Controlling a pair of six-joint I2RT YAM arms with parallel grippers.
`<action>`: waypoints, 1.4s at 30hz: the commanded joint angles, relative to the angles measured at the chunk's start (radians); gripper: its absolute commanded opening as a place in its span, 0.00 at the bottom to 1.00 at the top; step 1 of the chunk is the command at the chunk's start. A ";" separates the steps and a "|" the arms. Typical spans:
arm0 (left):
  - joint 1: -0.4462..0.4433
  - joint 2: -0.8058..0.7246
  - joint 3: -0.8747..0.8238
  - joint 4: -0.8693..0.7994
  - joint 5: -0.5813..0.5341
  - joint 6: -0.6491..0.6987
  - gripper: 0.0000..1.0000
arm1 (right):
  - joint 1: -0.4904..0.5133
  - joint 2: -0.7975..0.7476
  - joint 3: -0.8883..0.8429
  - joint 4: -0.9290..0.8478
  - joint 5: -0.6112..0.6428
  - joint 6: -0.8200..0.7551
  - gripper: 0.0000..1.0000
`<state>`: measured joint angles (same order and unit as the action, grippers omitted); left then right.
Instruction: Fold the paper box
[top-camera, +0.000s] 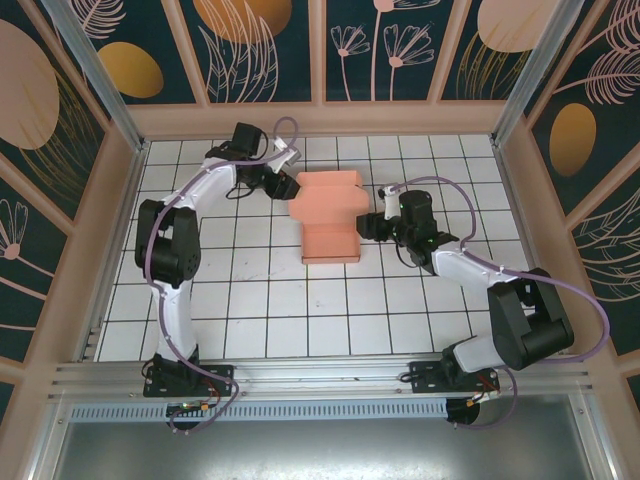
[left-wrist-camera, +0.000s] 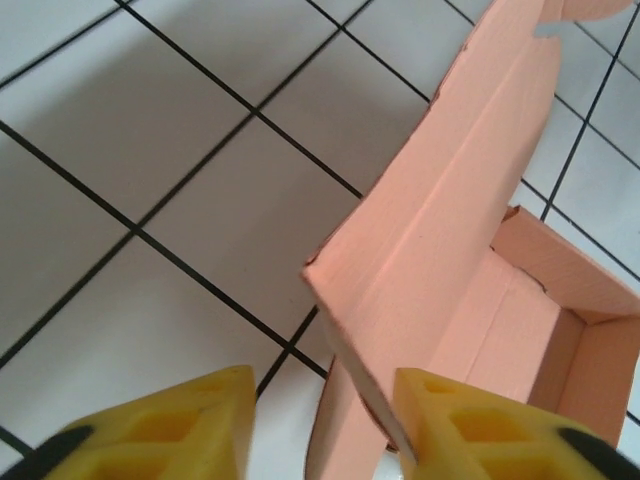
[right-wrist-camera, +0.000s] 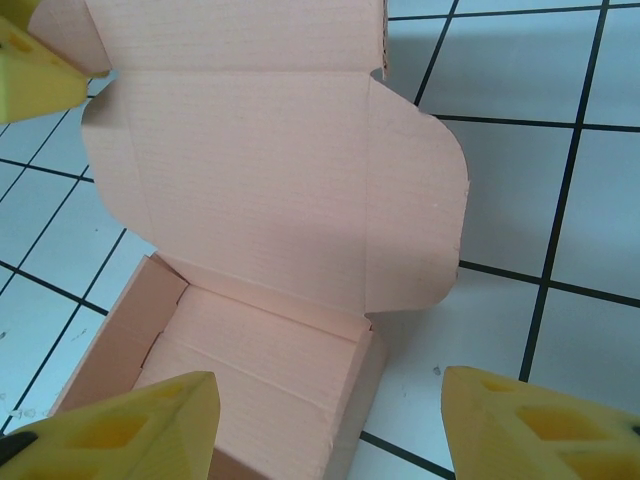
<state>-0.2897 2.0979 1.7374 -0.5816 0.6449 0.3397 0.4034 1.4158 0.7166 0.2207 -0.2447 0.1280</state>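
The salmon-pink paper box (top-camera: 331, 218) sits mid-table as a half-formed tray with its lid flap raised toward the back. My left gripper (top-camera: 286, 186) is at the lid's left edge and is closing. In the left wrist view the paper box (left-wrist-camera: 450, 230) has its lid's corner and edge reaching in between the yellow fingers (left-wrist-camera: 480, 430), close to the right one. My right gripper (top-camera: 373, 224) is open at the box's right side. In the right wrist view it (right-wrist-camera: 330, 430) straddles the tray's right wall, with the paper box (right-wrist-camera: 270, 200) and its rounded side flap ahead.
The white tiled tabletop (top-camera: 260, 300) is walled by a wooden frame (top-camera: 320, 118) at the back and sides. A metal rail (top-camera: 320, 375) runs along the near edge by the arm bases. A yellow finger of the left gripper (right-wrist-camera: 30, 60) shows beyond the lid.
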 joint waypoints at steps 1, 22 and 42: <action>-0.008 0.035 0.045 -0.090 -0.008 0.038 0.33 | -0.006 -0.021 -0.016 -0.001 0.003 -0.016 0.61; -0.009 0.018 0.057 -0.229 -0.021 0.160 0.17 | -0.006 -0.006 -0.010 0.000 0.001 -0.005 0.61; -0.022 -0.139 -0.094 -0.126 -0.009 0.228 0.00 | -0.017 -0.054 0.068 -0.103 0.040 -0.128 0.61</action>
<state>-0.3016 2.0518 1.6947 -0.7586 0.6270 0.5240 0.4000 1.4059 0.7364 0.1738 -0.2276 0.0814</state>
